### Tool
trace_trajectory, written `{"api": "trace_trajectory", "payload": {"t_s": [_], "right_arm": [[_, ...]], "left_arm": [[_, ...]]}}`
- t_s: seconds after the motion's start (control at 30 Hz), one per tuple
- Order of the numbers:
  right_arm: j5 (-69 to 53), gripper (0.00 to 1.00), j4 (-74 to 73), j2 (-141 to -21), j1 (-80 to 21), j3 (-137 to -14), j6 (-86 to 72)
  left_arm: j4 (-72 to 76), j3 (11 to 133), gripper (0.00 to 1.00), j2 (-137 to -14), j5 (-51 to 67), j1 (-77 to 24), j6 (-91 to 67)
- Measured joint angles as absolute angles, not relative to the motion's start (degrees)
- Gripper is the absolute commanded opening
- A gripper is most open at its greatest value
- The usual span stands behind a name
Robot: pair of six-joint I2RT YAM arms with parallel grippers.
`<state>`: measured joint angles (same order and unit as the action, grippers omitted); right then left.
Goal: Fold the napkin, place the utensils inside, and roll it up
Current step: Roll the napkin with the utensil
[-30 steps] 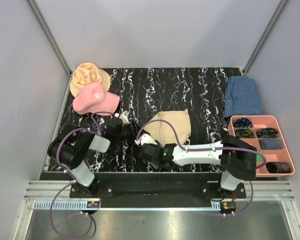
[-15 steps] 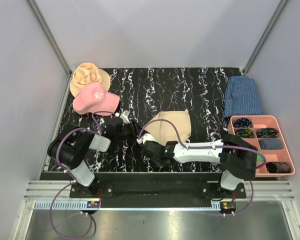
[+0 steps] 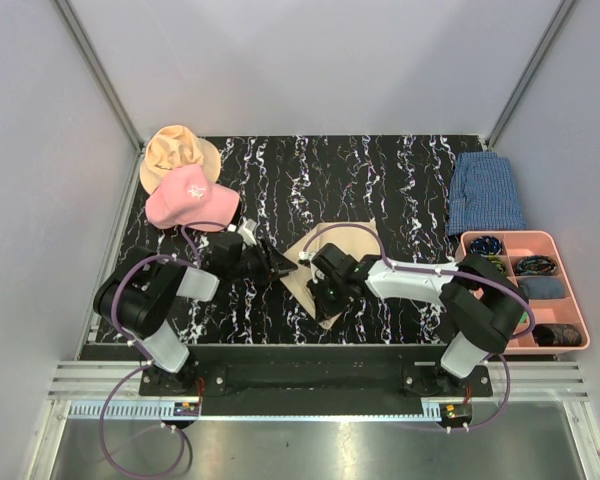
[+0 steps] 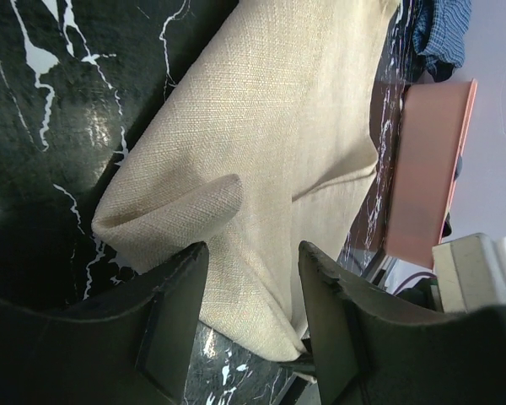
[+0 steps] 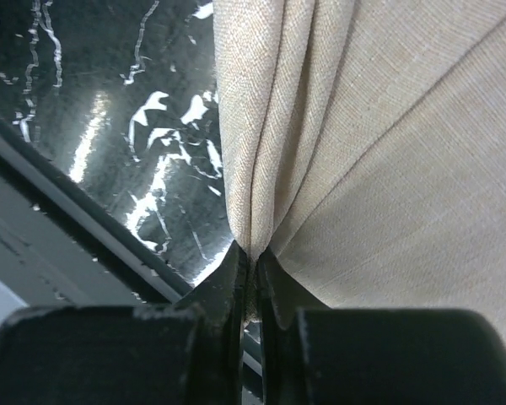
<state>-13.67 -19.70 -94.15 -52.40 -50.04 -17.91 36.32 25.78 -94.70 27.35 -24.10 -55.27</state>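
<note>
We are seeing the right gripper (image 5: 253, 283) clenching a gathered fold of the napkin (image 5: 388, 143). A second ago it was sitting in about the same spot, at the cloth's near edge. The napkin is now spreading flatter on the table (image 3: 380, 180), with one corner drawn toward the bases. The left gripper (image 4: 249, 278) is hanging released, fingers apart, just over the napkin's left corner. From above, the right gripper is hiding the cloth's middle.

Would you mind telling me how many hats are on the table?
2: a tan floppy hat at the far-left corner, and a pink cap resting against its near side. No others show.
</note>
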Motion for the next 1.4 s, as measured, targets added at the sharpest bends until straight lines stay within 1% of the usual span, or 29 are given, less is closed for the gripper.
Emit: {"api": "trace_trajectory", "payload": {"t_s": [0.13,0.2,0.27,0.3,0.33,0.43,0.47,0.5,0.57,0.67,0.83,1.0,1.1,1.13,1.23,1.4], "right_arm": [[-17.67,0.09,-17.28,-94.59,-51.62,-48.97,-19.62],[-18.65,0.11,-16.34,-94.52,-51.18,-48.34,-20.67],[-19.44,0.16,-15.64,-94.32,-50.52,-47.7,-21.89],[-19.68,0.19,-15.49,-94.15,-50.24,-47.4,-22.48],[-19.86,0.26,-15.38,-93.95,-50.04,-47.13,-23.05],[-20.23,0.37,-16.78,-92.99,-49.67,-46.83,-24.27],[-20.12,0.46,-17.87,-92.68,-49.67,-46.83,-24.47],[-20.12,0.49,-18.65,-92.49,-49.65,-46.85,-24.69],[-19.99,0.56,-21.43,-91.94,-49.65,-47.75,-24.8],[-19.03,0.6,-26.61,-90.74,-49.65,-50.37,-24.49],[-18.85,0.62,-30.65,-87.68,-49.65,-57.17,-23.46],[-19.03,0.61,-29.87,-89.14,-49.65,-63.61,-21.43],[-19.42,0.57,-27.38,-92.64,-49.65,-64.55,-20.58],[-19.62,0.5,-26.94,-93.69,-49.65,-64.55,-20.4],[-20.73,0.39,-24.99,-97.67,-49.65,-64.55,-20.16],[-21.26,0.34,-22.41,-100.6,-49.63,-64.55,-19.92]], "left_arm": [[35.97,25.78,0.54,-94.63,27.51,-23.62,-55.27],[35.86,25.78,0.54,-94.61,27.75,-23.38,-55.29],[35.68,25.78,0.54,-94.61,27.97,-23.16,-55.29],[35.66,25.78,0.54,-94.61,28.08,-23.07,-55.29],[35.64,25.78,0.55,-94.61,28.14,-23.0,-55.29],[35.62,25.78,0.54,-94.61,28.32,-22.83,-55.24],[35.59,25.78,0.55,-94.61,28.34,-22.81,-55.16],[35.51,25.85,0.55,-94.61,28.42,-22.7,-54.98],[34.98,26.2,0.55,-94.67,28.69,-22.55,-54.59],[34.46,26.92,0.55,-94.96,28.67,-21.98,-53.93],[34.13,27.18,0.54,-95.0,28.64,-21.67,-53.45],[33.98,27.27,0.54,-95.0,28.64,-21.67,-53.39],[33.95,27.27,0.54,-95.0,28.64,-21.67,-53.39],[33.95,27.27,0.54,-95.0,28.64,-21.67,-53.39],[33.91,27.29,0.55,-95.0,28.64,-21.67,-53.39],[33.69,27.42,0.54,-95.0,28.67,-21.67,-53.39]]}}
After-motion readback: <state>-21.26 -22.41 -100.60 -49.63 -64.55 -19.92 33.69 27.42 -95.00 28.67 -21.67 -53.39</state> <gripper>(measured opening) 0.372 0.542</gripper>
